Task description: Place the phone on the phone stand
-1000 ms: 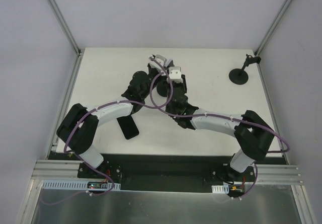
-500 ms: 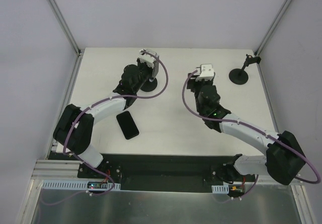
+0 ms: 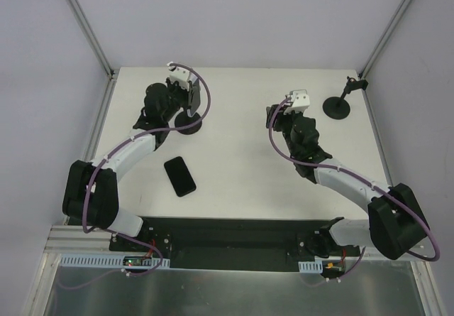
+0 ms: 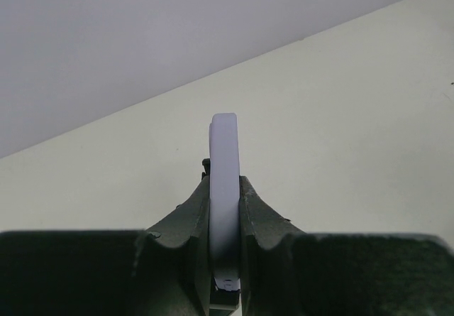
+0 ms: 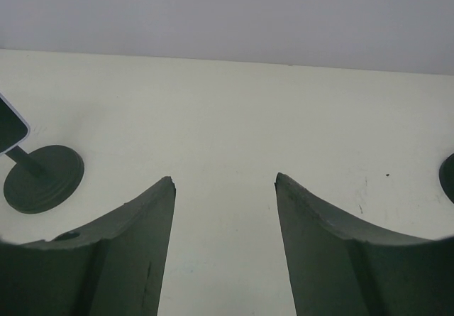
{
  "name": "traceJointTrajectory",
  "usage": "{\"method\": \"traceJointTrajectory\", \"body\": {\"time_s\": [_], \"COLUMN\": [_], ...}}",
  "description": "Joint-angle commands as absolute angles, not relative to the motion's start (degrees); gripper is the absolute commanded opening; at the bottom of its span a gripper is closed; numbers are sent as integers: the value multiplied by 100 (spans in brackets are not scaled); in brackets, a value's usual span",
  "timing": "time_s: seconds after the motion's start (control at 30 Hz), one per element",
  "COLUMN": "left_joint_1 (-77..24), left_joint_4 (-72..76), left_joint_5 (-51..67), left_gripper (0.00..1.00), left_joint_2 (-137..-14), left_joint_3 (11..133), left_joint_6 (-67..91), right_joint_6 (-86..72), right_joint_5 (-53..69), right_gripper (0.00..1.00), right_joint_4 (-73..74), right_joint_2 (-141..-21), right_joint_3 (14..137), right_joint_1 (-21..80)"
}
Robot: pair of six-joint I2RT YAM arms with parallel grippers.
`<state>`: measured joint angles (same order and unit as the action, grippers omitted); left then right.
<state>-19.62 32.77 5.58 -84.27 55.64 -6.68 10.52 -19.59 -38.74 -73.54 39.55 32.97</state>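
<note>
White counter (image 3: 234, 177) and pale grey walls (image 3: 234, 18) surround us. Our left end effector (image 4: 224, 182) is clamped on a thin upright phone on the phone stand (image 4: 224, 135). The right end effector (image 5: 224, 180) gapes wide and empty. The black phone (image 3: 180, 176) lies flat, well apart from the left end effector, toward the arm bases.

The left arm (image 3: 128, 150) and the right arm (image 3: 346, 181) are each built of white tubular links between bulky black joint housings. A purple cable (image 3: 269, 130) loops loosely along each, from the black base plate (image 3: 234, 239) at the near edge to a small white camera block (image 3: 301, 101) at the wrist. The left gripper (image 4: 224, 184) and the right gripper (image 5: 223, 181) have matte dark green fingers (image 5: 124, 248) with curved, tapering inner faces.
</note>
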Motion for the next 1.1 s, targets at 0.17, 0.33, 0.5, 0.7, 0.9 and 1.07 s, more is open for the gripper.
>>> {"method": "traceJointTrajectory", "body": {"time_s": [0.17,0.33,0.5,0.7,0.9,1.07], "left_joint_1": [-1011,-879,-870,-835,-870,-879], "left_joint_4": [3015,2874,2742,2874,3023,3277], "left_joint_5": [1923,2196,2907,5742,7495,8876], "left_gripper": [0,0,0,0,0,0], "left_joint_2": [-8244,-8622,-9017,-9990,-11457,-12506], "left_joint_3": [6327,6794,7347,8383,10096,11634], "left_joint_6": [-835,-659,-264,-9,597,1290], "right_joint_6": [1011,1160,1178,1213,1134,1055], "right_joint_5": [-1433,-1477,-1248,-853,-624,-343], "right_gripper": [61,62,62,62,62,62], "right_joint_4": [-4474,-4482,-4526,-4544,-4561,-4553], "right_joint_2": [-7375,-7225,-7198,-7163,-7137,-7233], "right_joint_3": [4052,3911,3894,3823,3753,3797], "right_joint_1": [3173,3155,3033,2831,2567,2382]}}
